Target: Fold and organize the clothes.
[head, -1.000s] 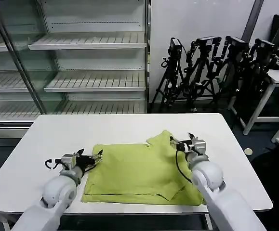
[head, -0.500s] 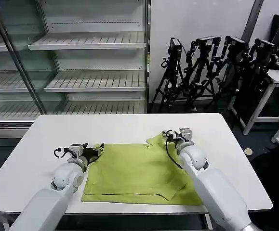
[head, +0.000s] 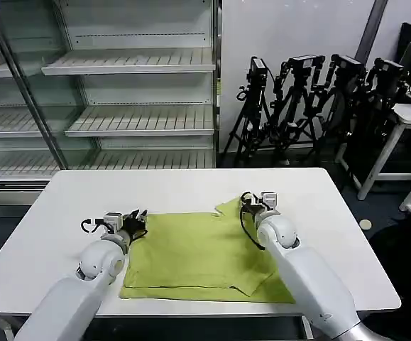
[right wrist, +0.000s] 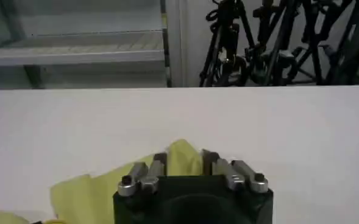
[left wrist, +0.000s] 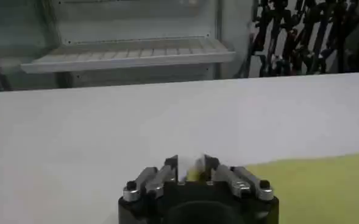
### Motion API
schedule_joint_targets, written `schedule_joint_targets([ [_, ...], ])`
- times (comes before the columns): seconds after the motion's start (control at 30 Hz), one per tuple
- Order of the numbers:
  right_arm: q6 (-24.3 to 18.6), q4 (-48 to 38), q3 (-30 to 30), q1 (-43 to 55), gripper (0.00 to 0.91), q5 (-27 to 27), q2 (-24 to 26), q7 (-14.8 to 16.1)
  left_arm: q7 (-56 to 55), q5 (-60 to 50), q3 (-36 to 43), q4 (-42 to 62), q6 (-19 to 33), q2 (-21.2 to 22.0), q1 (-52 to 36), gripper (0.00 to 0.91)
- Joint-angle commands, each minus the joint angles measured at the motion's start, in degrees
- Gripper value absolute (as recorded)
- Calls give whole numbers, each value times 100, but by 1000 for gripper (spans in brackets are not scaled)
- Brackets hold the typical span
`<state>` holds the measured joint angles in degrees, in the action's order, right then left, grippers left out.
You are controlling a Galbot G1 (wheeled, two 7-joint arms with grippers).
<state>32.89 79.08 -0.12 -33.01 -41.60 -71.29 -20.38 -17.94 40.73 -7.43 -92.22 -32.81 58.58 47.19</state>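
The T-shirt (head: 201, 256) lies partly folded on the white table (head: 70, 199), spanning the gap between both grippers; the left gripper (head: 138, 221) sits at its far left corner, fingers parted a little with yellow fabric between the tips, though whether they pinch it I cannot tell; the right gripper (head: 251, 202) straddles the raised sleeve fold, fingers also slightly apart around cloth. This looks like the grasping step before a fold; next, both should close firmly, then lift together.
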Motion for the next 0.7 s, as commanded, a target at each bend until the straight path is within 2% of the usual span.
schedule_joint_targets([
  [0.03, 18, -79, -47, -31, 0, -122, -45, 5, 21, 103, 20, -62, -30, 15, 135, 20],
  [0.4, -534, 393, 197, -170, 0, -130, -10, -12, -96, 408, -295, -526, 139, 24, 188, 20],
  [0.7, -675, 1166, 459, -487, 0, -121, 180, 12, -142, 611, -622, -948, 228, -128, 339, 20],
])
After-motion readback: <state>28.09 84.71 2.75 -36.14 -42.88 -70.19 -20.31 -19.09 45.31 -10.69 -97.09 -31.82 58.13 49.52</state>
